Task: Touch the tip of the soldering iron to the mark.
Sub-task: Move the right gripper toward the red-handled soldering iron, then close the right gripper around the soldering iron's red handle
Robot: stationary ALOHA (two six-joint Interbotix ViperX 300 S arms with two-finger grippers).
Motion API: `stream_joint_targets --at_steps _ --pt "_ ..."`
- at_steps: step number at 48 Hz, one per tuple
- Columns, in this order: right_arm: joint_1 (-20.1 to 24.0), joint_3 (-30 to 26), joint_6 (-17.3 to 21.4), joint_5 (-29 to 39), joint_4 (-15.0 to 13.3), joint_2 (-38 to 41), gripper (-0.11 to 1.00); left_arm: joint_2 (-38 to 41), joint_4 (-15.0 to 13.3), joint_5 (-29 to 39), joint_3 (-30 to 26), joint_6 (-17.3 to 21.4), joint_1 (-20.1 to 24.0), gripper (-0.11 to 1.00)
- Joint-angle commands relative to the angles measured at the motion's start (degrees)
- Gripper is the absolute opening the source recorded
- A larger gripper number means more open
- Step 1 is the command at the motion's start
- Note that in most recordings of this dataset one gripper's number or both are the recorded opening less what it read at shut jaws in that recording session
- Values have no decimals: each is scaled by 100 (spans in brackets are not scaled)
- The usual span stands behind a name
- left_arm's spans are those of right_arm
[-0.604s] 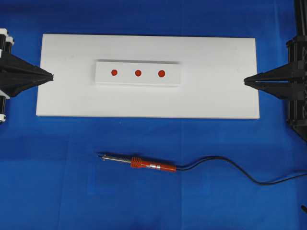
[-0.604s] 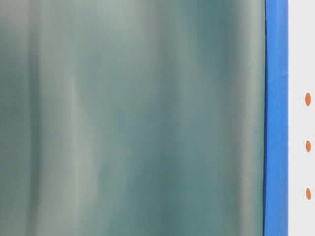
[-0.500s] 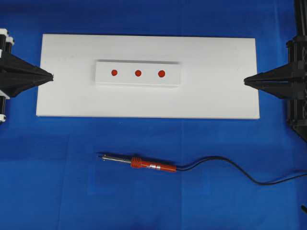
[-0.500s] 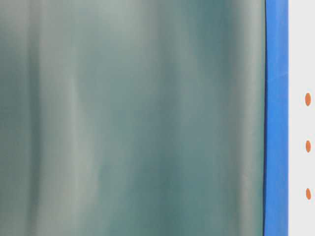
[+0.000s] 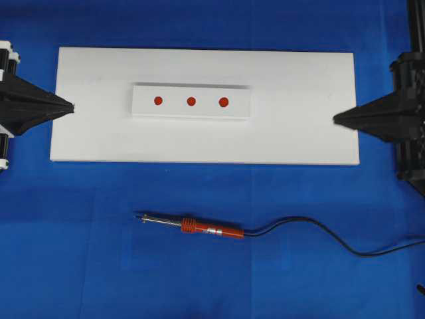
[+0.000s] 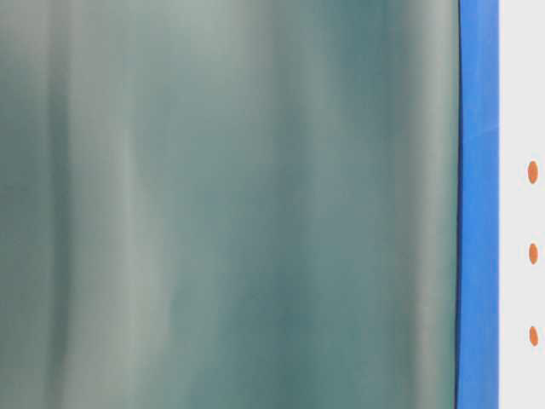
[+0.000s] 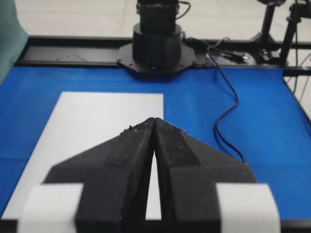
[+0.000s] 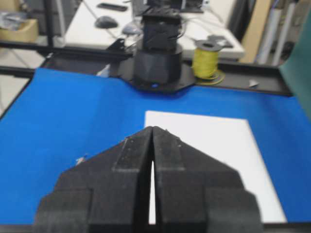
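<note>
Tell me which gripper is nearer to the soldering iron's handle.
Right, narrowly. The right gripper sits up and right of the handle, at the white board's right edge; the left gripper sits farther off, up and left, at the board's left edge.

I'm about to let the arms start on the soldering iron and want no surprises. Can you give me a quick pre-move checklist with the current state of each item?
1. Soldering iron free on the blue cloth, unheld: ok.
2. Its tip points left, handle and cord to the right, clear to grasp: ok.
3. The mark, right-end dot on the white strip, uncovered: ok.
4. Right pincer open for a grasp: not ok, shut.
5. Left pincer open: not ok, shut.
6. Iron hot or cold: cannot tell.
</note>
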Motion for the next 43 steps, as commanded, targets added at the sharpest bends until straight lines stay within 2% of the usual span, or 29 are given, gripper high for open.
stream_joint_targets --at_steps 1,4,7,17,20,27,43 --pt "149 -237 9 -26 18 246 -1 26 0 -62 -53 9 -9 0" --pt "229 -325 9 -44 18 431 6 26 0 -79 -44 9 -9 0" --pt "290 -413 9 -53 18 624 19 26 0 -79 -44 9 -9 0" --pt "431 -800 44 -53 105 1415 79 26 0 -79 -26 9 -9 0" --pt "439 -923 70 -70 193 1652 92 26 0 -79 -18 9 -9 0" --pt "501 -1160 88 -79 483 2188 88 18 -9 -79 0 9 -9 0" --pt "923 -1837 88 -211 1072 3568 89 26 0 -79 26 18 44 0"
